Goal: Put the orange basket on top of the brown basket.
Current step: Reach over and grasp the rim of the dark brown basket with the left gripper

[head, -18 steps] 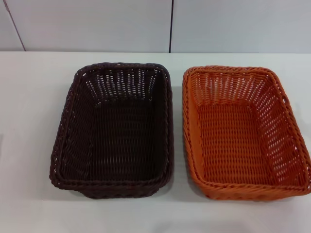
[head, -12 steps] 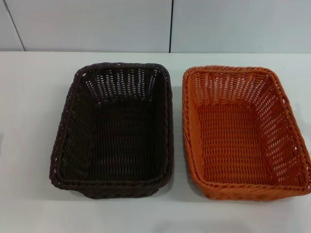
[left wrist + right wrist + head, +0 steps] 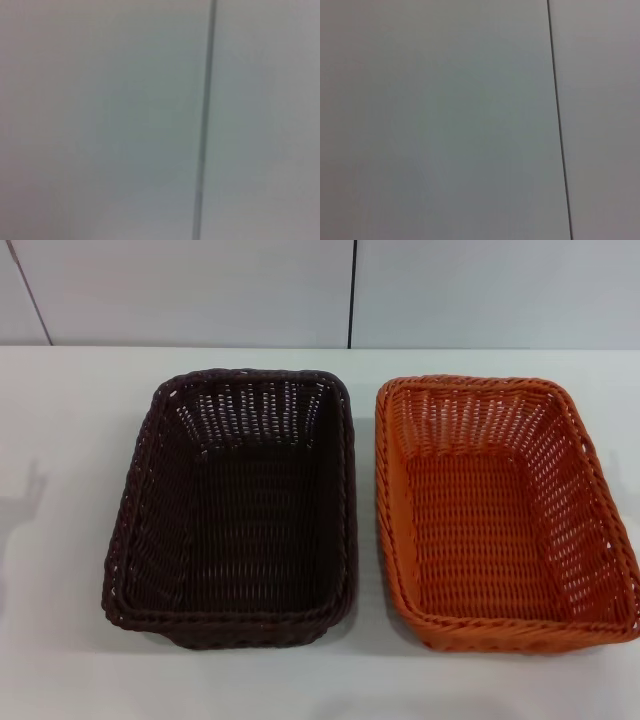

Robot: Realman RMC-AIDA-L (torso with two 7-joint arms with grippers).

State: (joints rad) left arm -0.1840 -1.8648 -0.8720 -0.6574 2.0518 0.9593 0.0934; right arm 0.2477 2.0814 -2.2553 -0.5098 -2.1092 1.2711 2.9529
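The orange basket (image 3: pixel 500 510) stands on the white table at the right in the head view, open side up and empty. The brown basket (image 3: pixel 235 505) stands just to its left, also upright and empty; a narrow gap separates their rims. Neither gripper shows in any view. The left and right wrist views show only a plain grey-white panelled surface with a dark seam.
The white table (image 3: pixel 60 420) runs to a pale panelled wall (image 3: pixel 200 290) at the back. A faint shadow (image 3: pixel 25 495) lies on the table at the far left edge.
A faint shadow has appeared on the table at the far left. The baskets have not moved.
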